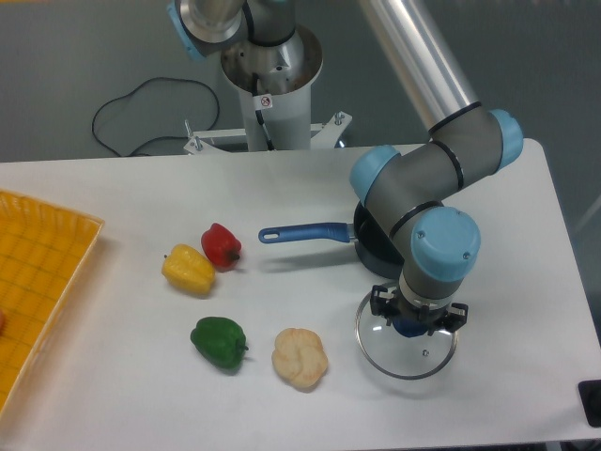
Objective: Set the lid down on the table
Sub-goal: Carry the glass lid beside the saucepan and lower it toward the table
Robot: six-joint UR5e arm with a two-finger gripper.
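- The gripper points straight down over the glass lid, its fingers on either side of the dark blue knob; the wrist hides the contact, so I cannot tell whether they are pinching the knob or merely flanking it.
- The lid sits low over the white table, near the front edge toward the right side; whether its rim is touching the surface cannot be told.
- Just behind the lid, the dark blue saucepan stands on the table, mostly hidden by the arm, its long blue handle pointing toward the left edge.
- Left of the pan handle lie a red bell pepper and a yellow bell pepper, touching each other.
- Nearer the front edge sit a green bell pepper and a knotted bread roll, apart from each other.
- A yellow grid-patterned tray occupies the left edge of the table.
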